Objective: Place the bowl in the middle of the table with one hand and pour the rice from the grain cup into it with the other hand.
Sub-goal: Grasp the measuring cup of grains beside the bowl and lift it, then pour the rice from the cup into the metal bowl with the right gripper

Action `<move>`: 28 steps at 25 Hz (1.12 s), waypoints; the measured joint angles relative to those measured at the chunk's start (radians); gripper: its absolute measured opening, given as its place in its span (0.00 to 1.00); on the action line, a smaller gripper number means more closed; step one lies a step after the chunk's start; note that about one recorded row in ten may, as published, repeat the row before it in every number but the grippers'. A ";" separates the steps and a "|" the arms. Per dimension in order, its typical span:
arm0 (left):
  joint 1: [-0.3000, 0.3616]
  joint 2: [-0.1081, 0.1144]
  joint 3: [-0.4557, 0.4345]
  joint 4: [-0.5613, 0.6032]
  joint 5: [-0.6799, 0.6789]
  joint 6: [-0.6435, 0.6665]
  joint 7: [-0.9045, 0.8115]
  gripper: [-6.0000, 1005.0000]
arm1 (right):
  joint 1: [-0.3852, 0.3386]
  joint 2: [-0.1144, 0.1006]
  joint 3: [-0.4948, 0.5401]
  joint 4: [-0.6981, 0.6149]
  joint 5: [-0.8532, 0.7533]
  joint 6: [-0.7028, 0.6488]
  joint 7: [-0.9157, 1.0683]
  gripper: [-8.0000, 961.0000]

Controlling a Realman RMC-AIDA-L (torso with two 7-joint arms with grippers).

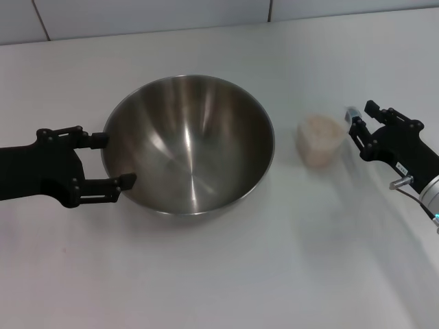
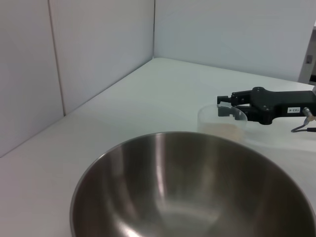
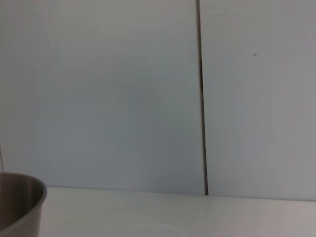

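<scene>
The steel bowl [image 1: 188,144] stands a little left of the middle of the white table [image 1: 226,274] and fills the lower part of the left wrist view [image 2: 192,187]. My left gripper [image 1: 115,160] is open at the bowl's left side, its two fingertips over the rim. The clear grain cup [image 1: 320,139] holding rice [image 1: 319,127] stands right of the bowl. My right gripper [image 1: 358,120] is closing just right of the cup, fingertips level with its rim. The left wrist view shows that gripper [image 2: 225,105] at the cup [image 2: 222,123]. The right wrist view shows only the bowl's edge [image 3: 19,205].
A pale tiled wall [image 1: 137,17] runs along the table's far edge, with a corner [image 2: 154,29] in the left wrist view. Bare tabletop lies in front of the bowl and between bowl and cup.
</scene>
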 joint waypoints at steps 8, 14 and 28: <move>0.000 0.001 0.001 0.005 0.008 0.001 -0.001 0.83 | -0.002 -0.001 0.000 0.006 0.001 -0.017 -0.001 0.16; -0.009 0.003 0.002 0.040 0.055 0.010 -0.026 0.83 | -0.012 -0.002 0.007 0.005 0.009 -0.065 -0.001 0.06; -0.022 0.003 0.002 0.068 0.076 0.029 -0.041 0.83 | 0.005 -0.006 0.012 0.005 0.101 -0.266 -0.003 0.03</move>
